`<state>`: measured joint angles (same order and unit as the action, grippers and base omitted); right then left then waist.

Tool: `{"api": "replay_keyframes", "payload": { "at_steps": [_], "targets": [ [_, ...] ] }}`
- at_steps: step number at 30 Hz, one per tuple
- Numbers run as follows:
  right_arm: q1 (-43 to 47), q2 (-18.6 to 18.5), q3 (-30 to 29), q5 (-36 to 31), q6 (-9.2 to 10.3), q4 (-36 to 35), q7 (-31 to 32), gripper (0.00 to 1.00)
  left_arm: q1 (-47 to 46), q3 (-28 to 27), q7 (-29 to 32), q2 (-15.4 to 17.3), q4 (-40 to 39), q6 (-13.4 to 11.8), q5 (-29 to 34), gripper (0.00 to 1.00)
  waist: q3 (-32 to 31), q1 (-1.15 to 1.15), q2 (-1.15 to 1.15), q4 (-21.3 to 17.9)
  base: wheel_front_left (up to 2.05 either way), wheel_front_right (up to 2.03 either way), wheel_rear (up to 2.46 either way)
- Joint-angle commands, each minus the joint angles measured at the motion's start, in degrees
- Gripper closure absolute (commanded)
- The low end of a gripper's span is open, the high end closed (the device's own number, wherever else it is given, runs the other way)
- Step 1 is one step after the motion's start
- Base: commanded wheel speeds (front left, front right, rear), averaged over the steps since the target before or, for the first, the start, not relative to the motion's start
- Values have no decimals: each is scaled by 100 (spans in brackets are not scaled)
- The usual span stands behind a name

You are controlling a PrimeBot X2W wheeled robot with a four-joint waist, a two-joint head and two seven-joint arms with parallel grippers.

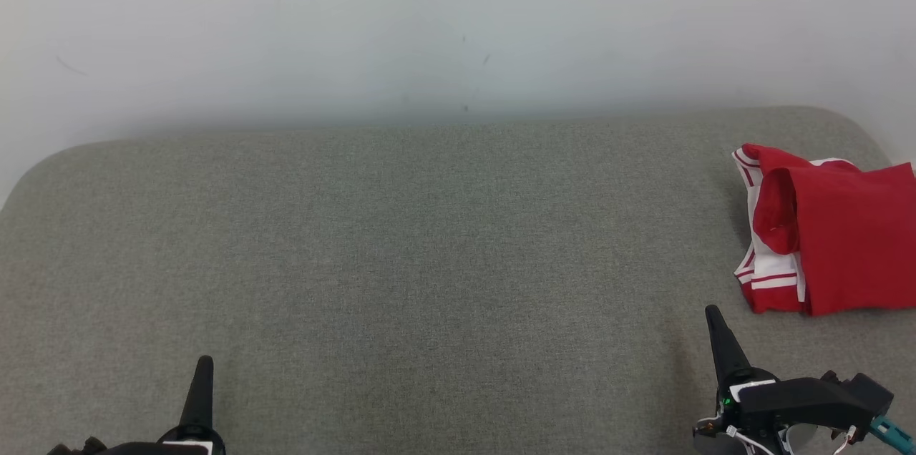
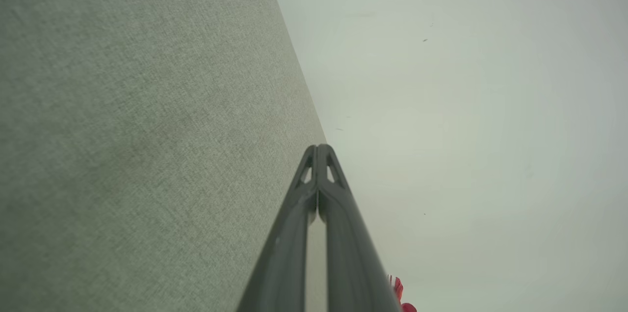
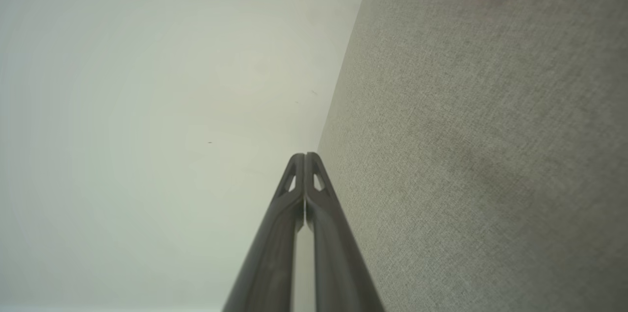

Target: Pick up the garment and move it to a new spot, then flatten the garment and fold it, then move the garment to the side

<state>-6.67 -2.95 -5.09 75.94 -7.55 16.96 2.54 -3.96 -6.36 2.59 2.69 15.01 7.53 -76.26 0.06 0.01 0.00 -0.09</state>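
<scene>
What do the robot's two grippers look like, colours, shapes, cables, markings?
Both the left gripper and right gripper have long dark grey fingers tapering to a point, with triangular cut-outs near the tips. The right one's black base carries a white label, a green light, white wires and a teal connector.

In your head view, the garment [image 1: 830, 240] lies on the padded surface [image 1: 429, 262] at the right edge of the frame. The wall [image 1: 429, 26] runs across the top, behind that surface. Your left gripper [image 1: 205, 363] sits lower left. Your right gripper [image 1: 713, 313] sits lower right, near the garment's lower left corner but apart from it.
</scene>
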Motion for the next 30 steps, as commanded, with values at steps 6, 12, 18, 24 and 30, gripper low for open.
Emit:
{"api": "replay_keyframes", "payload": {
  "at_steps": [6,12,18,24,30],
  "targets": [
    [33,10,-44,411,9,-110,103,100,-131,-20,99,28,-71,-6,-427,100,2,0,0,2,0,0,0],
    [41,10,-69,688,9,-154,174,100,-162,-23,168,29,-78,-6,-692,100,4,0,0,3,0,0,0],
    [46,11,-87,928,10,-194,234,100,-187,-23,224,29,-86,-7,-903,100,6,0,0,4,0,0,0],
    [55,12,-112,1181,11,-237,305,100,-223,-24,297,29,-93,-6,-1172,100,8,0,0,6,0,0,0],
    [63,13,-131,1425,11,-272,357,100,-226,-27,357,30,-99,-7,-1407,100,10,-1,0,7,0,0,0]
  ]
}}
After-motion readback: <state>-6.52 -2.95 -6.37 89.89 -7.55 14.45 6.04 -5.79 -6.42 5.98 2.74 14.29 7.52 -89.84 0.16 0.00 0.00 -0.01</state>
